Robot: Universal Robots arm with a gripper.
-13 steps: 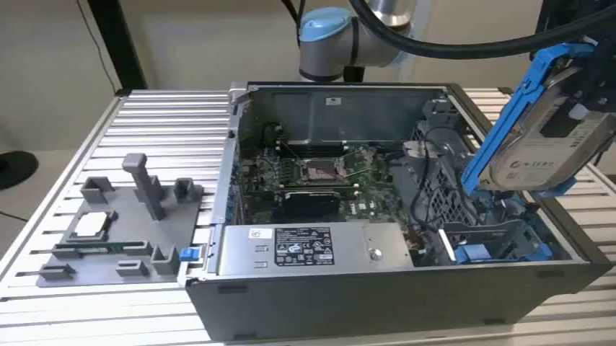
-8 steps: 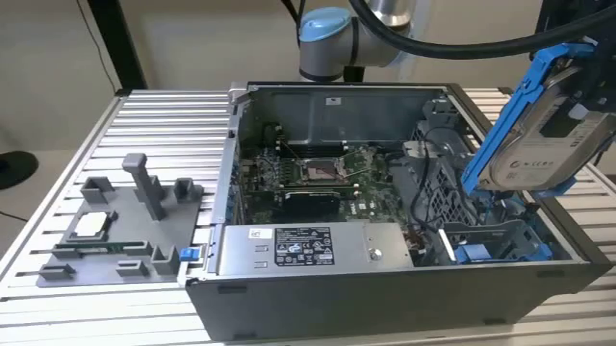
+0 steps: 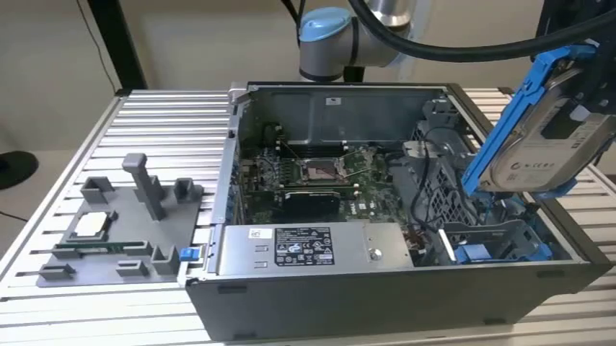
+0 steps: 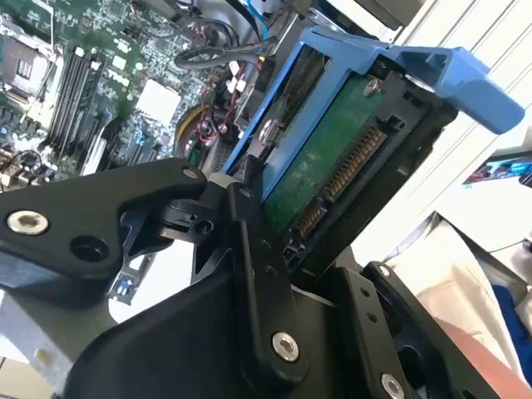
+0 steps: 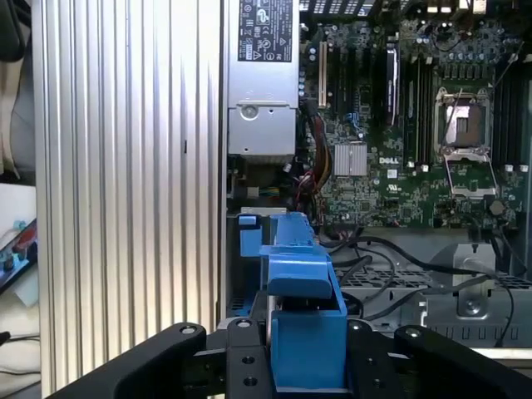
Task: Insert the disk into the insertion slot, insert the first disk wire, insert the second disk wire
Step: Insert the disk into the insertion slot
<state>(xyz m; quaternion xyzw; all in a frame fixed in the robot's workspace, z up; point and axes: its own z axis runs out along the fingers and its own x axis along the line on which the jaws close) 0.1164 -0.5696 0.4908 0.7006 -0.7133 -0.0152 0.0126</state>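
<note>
The claw [image 5: 306, 337] is clamped on the blue frame of the disk [image 3: 544, 155], one finger on each side, and it holds the disk in the air, tilted on edge, over the open case [image 3: 385, 306] at the exterior view's right. The slot [image 3: 500, 234] sits below it in the near corner of the case, grey perforated metal with blue clips at its edge, and nothing is in it. The disk is well apart from it and touches no part of the case. In the second wrist view the disk's green underside and its bare connector [image 4: 349, 170] face the camera, with nothing plugged in. Loose black wires [image 5: 391, 258] lie in the case beside the bay, near the board [image 3: 318, 180] and the power box [image 3: 308, 249]; which two belong to the disk I cannot tell. By my reckoning the first step is under way but not done: the disk is lifted and carried over, not seated, and both wires are left to do. A grey rack [image 3: 115, 223] sits on the desk [image 3: 164, 122] at the exterior view's left.
</note>
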